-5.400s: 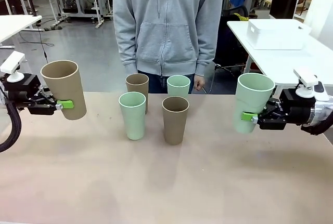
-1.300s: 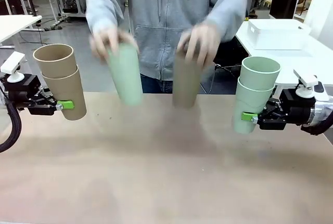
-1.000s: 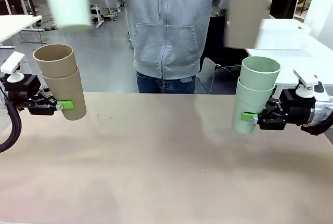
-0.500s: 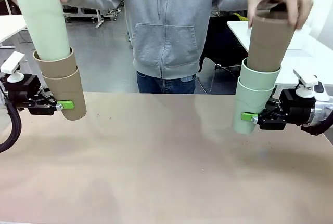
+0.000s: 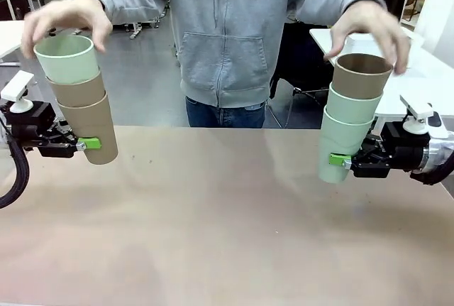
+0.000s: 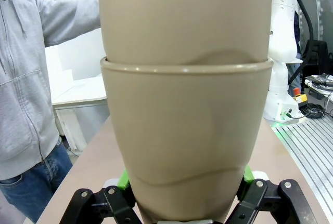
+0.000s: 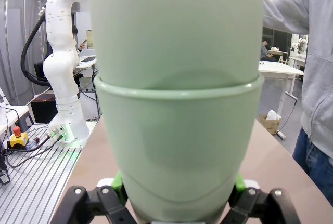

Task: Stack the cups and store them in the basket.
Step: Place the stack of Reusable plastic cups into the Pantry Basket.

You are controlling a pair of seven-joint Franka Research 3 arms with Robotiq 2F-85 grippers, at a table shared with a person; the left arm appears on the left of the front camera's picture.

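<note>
**Two stacks, two grippers.** At left of the frame, above the table [image 5: 227,242], the left gripper [image 5: 86,143] is clenching the lowest tan cup [image 5: 96,132]. That cup is carrying a second tan cup [image 5: 76,91] and a mint top cup [image 5: 64,56]. At right, the right gripper [image 5: 340,158] is squeezing the lowest mint cup [image 5: 337,151]. A second mint cup [image 5: 352,107] and a tan top cup [image 5: 362,75] are nesting in it. A person's hands, one at upper left [image 5: 67,16] and one at upper right [image 5: 370,23], are hovering blurred just over the top rims. Whether they are touching the cups cannot be told.

**The risk.** Each gripper is pinching only the lowest cup, low on its wall, so most of each tall stack is riding above the grip. A quick swing toward the basket could be tipping a stack about the pads [image 6: 123,178]. It could also let the tapered wall slip down between them. The upper cups are sitting proud rather than fully seated, so a tilt could be shaking one loose. A hard press from a hand above could be driving the held cup through the grip.

**The cups.** They are looking matte, smooth, round and handleless, widening toward thin lipped rims. They are probably rigid and light, offering the green pads little to bite on.
</note>
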